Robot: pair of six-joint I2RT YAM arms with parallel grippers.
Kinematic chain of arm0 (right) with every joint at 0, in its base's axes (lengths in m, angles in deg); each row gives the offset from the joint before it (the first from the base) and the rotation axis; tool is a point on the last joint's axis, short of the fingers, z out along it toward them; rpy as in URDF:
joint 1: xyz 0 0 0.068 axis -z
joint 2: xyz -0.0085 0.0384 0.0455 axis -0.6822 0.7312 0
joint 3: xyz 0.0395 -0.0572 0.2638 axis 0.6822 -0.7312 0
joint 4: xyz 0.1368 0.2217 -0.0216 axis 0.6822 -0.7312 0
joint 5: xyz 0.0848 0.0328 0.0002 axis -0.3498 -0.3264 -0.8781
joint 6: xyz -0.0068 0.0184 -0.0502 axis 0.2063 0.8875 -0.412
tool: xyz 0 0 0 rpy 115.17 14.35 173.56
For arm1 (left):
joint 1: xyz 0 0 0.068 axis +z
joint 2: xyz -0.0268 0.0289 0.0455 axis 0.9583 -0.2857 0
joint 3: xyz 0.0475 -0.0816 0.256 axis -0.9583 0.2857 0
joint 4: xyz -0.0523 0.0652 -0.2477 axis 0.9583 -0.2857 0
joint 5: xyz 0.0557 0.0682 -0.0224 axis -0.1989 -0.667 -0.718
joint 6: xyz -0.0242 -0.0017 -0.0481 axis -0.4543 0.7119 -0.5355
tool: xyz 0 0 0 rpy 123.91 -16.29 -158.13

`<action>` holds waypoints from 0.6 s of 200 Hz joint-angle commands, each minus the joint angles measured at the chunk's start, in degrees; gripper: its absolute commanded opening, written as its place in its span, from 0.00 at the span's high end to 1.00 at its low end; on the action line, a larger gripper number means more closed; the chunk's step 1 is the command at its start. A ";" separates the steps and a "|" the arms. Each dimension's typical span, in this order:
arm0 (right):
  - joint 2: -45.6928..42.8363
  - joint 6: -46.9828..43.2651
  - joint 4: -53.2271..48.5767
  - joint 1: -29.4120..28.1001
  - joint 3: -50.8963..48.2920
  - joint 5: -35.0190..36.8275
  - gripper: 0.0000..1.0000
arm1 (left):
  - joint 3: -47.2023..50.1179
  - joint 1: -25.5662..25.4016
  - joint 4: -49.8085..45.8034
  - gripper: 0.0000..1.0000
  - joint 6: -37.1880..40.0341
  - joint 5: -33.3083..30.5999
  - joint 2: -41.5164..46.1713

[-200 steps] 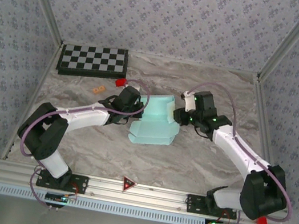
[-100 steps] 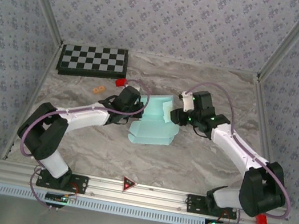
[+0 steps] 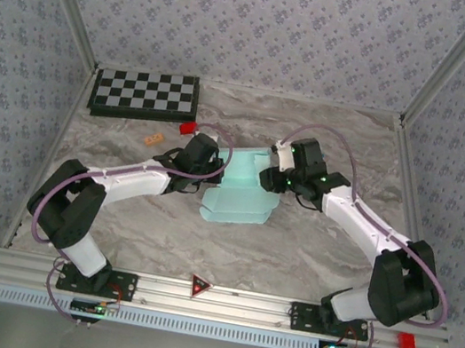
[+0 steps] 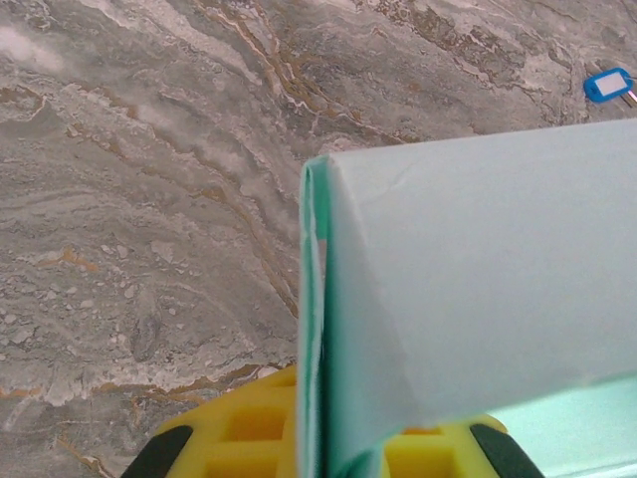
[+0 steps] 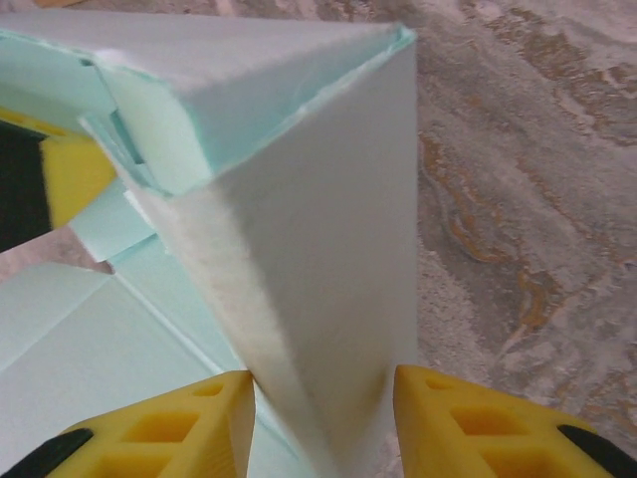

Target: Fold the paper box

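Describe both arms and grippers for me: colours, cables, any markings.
The left arm and right arm match: white links between bulky black joints, with a purple cable looping along each. Small green lights glow on the right wrist. The left gripper and right gripper have yellow moulded fingers with square pockets and black trim.

Top external: fixed, high behind the arm bases, facing down and forward; takes in the whole table (image 3: 309,251), near rail to far edge. Left wrist: very close, looking past the left gripper (image 4: 318,443) along the paper box (image 4: 478,279) onto bare table. Right wrist: equally close, right gripper (image 5: 323,398) at the bottom, box wall ahead. Shared by all three: the paper box, mid-table.
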 commanded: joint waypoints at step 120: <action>6.20 1.08 -2.80 -5.94 4.98 25.57 0.64 | -1.00 -0.44 1.48 1.00 0.18 1.81 1.02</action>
